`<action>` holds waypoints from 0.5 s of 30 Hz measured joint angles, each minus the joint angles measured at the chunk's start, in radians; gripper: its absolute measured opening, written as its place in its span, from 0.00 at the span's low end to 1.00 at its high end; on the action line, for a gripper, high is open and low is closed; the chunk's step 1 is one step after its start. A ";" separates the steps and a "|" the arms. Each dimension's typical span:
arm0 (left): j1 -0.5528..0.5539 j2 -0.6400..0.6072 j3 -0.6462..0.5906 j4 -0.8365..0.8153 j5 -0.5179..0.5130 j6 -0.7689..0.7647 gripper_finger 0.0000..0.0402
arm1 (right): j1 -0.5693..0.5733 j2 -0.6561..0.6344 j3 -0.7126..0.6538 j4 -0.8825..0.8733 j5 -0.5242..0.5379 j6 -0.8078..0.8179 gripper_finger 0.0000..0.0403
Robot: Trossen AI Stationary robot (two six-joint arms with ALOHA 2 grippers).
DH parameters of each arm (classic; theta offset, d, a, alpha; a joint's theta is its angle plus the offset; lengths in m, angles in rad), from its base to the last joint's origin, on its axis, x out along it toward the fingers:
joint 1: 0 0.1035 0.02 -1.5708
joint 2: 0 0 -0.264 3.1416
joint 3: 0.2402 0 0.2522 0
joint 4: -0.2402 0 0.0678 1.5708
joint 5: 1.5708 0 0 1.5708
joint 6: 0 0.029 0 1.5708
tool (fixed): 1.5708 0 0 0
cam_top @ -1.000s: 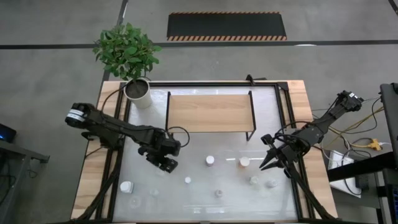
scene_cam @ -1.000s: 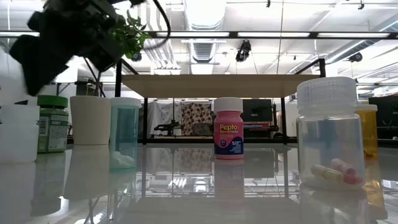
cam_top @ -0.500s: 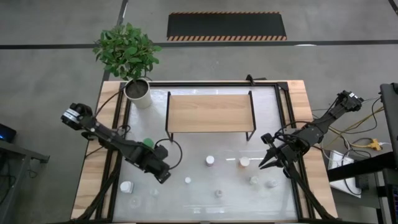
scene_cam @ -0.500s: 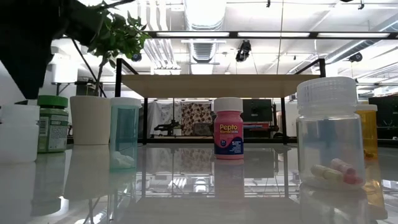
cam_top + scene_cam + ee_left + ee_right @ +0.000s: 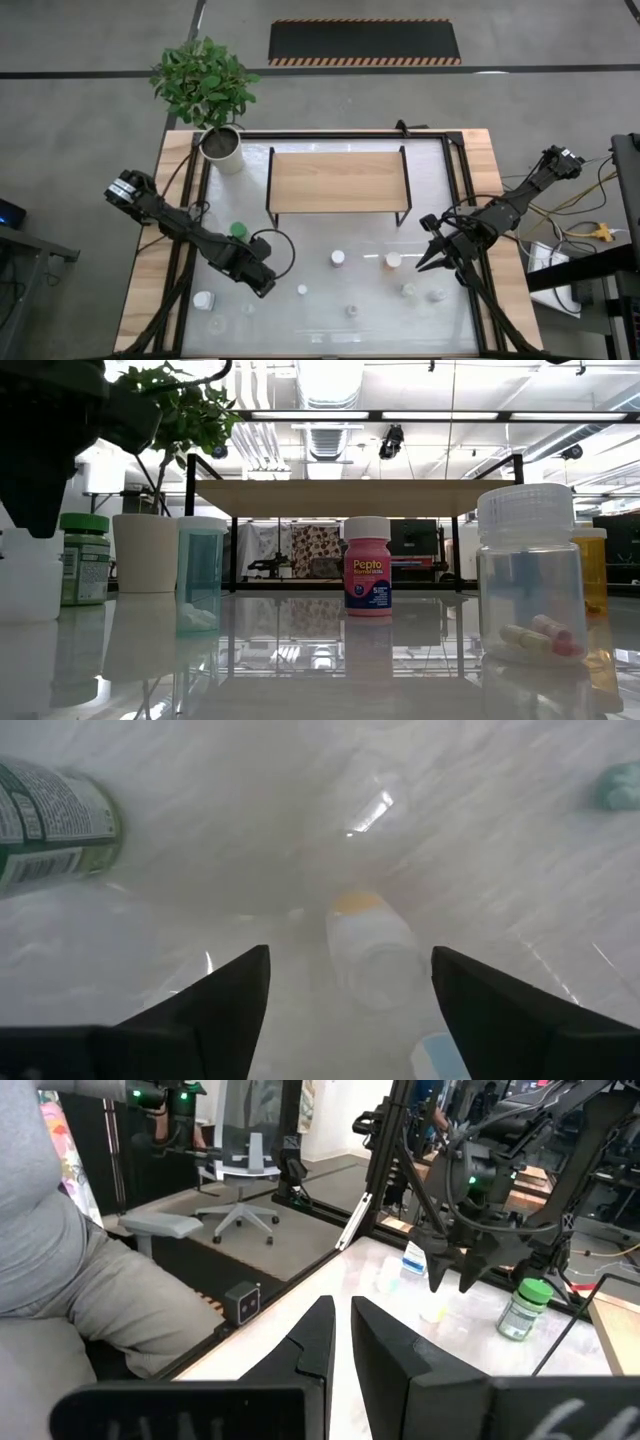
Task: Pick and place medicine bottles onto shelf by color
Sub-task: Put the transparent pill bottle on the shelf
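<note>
Revealing a white bottle [image 5: 372, 952] between left fingers [image 5: 215, 1010].

Bright, even overhead light. Ceiling lamps [image 5: 322, 385] glare and mirror in the glossy table [image 5: 330, 660]. Left wrist view motion-blurred, washed out.

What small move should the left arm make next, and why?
Probably lower the left end effector straight down over the pale bottle, then close. In the left wrist view its fingers stand open, one on each side of that bottle, above it and holding nothing, so it looks lined up for a grasp.
</note>
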 joint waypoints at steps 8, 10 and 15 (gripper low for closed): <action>-0.011 0.002 -0.002 0.004 0.004 -0.028 0.56 | 0.000 0.000 0.000 0.000 0.000 -0.001 0.07; -0.012 0.002 -0.002 0.006 0.004 -0.027 0.53 | 0.000 0.000 0.000 0.000 0.000 -0.002 0.07; -0.011 0.002 -0.008 0.032 0.004 -0.028 0.46 | 0.000 0.000 -0.001 0.000 0.000 0.001 0.07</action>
